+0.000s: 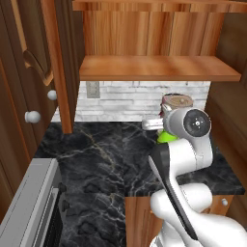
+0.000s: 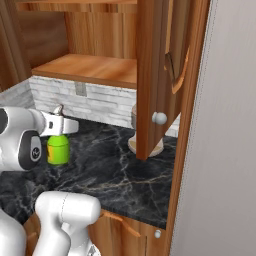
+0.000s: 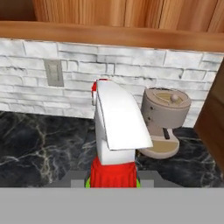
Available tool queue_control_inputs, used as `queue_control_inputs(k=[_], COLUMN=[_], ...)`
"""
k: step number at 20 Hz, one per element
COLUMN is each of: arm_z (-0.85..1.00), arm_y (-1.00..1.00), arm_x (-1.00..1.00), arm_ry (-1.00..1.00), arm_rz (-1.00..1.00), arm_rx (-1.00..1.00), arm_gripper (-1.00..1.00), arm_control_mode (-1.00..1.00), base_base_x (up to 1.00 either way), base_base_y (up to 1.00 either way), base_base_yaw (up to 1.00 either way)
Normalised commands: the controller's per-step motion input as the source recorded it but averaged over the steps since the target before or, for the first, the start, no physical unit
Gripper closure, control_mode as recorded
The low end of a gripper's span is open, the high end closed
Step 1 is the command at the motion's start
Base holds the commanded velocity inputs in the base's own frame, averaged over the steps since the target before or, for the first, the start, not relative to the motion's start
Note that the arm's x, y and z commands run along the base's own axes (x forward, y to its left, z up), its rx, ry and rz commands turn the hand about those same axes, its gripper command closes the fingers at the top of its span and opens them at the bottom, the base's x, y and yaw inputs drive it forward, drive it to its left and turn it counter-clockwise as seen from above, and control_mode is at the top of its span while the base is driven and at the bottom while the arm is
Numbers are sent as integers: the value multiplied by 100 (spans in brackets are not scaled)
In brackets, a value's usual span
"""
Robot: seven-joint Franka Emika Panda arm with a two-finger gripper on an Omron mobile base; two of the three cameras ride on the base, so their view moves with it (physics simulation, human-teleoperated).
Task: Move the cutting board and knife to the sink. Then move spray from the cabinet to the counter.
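The cabinet hangs open above the black worktop. The spray is held upright above the worktop, long axis vertical, its nozzle pointing toward the brick wall. The pincer is clamped on the spray's neck.

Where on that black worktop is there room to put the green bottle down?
The counter lies bare from the stove across to the spray, and between the spray and the open cabinet door. It is crowded at the back right, where a beige appliance stands against the brick wall.
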Motion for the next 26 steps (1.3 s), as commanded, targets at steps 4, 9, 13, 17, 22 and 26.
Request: queue_control_inputs(k=[4, 9, 13, 17, 22, 26], arm_z=[-49, -55, -55, -44, -46, -39], arm_y=[0, -4, -12, -17, -13, 0], arm_x=[23, 33, 46, 46, 44, 53], arm_ry=[-23, -21, -14, -12, -9, 0], arm_rz=[2, 1, 0, 0, 0, 0], arm_rx=[-1, 0, 1, 1, 0, 0], arm_gripper=[100, 100, 100, 100, 100, 100], arm_control_mode=[-100, -100, -100, -100, -100, -100], base_base_x=[0, 0, 0, 0, 0, 0], base_base_y=[0, 0, 0, 0, 0, 0], base_base_yaw=[0, 0, 0, 0, 0, 0])
